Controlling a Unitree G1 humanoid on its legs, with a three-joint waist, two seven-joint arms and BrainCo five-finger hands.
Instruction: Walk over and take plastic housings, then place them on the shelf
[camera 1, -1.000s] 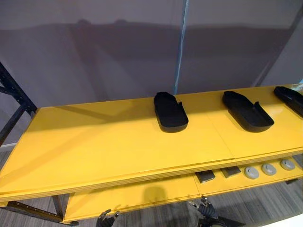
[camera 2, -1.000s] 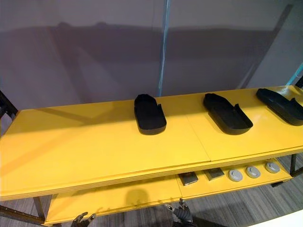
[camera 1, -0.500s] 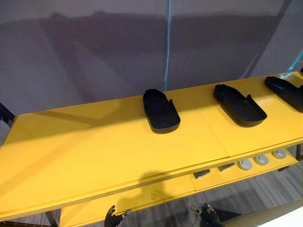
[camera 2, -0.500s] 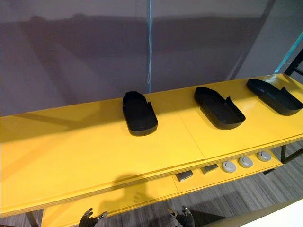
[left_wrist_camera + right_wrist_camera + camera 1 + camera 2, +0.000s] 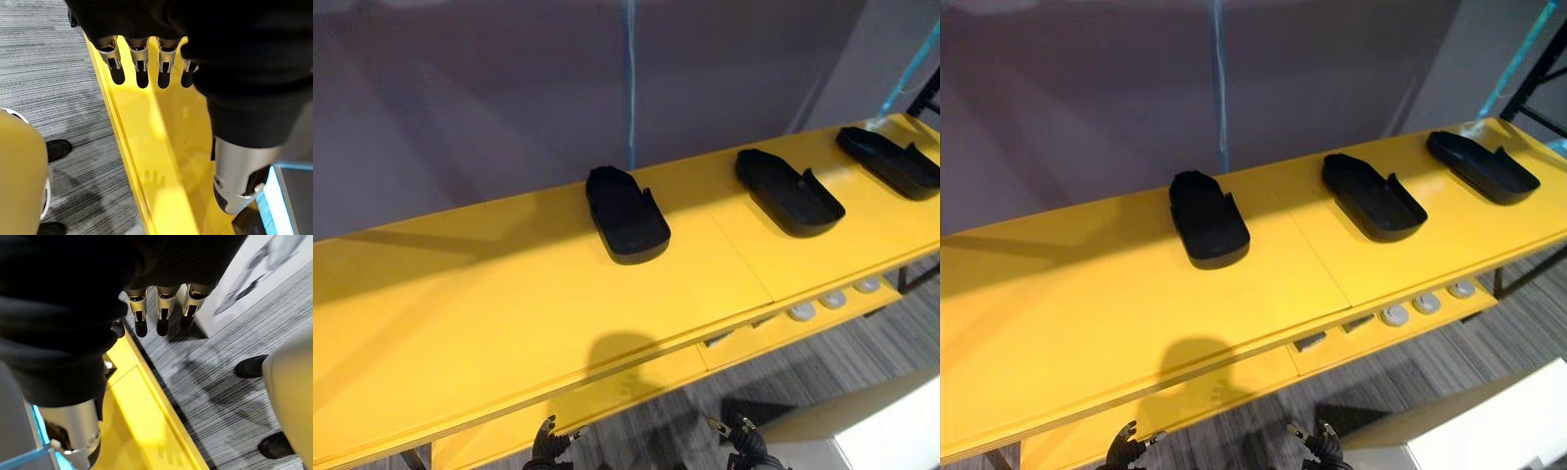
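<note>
Three black plastic housings are lying well apart along the yellow shelf's far edge: the first housing mid-shelf, the second housing and the third housing toward its right end. The left hand and the right hand are hanging below the near edge, their fingers straight, slightly spread and holding nothing.

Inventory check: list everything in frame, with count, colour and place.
plastic housings: three, black, in a spaced row on the top shelf, from its middle towards the right end
top shelf: one, yellow, across the view
lower shelf: one, yellow, beneath the top shelf
discs: three, grey, in a row on the lower shelf, right part
blocks: two, dark, on the lower shelf left of the discs
strips: two, blue, one vertical on the wall, one slanting at the upper right
wall: grey, behind the shelf
floor: grey, striped
white object: one, on the floor at lower right
left hand: fingers straight, empty, low before the shelf
right hand: likewise
</note>
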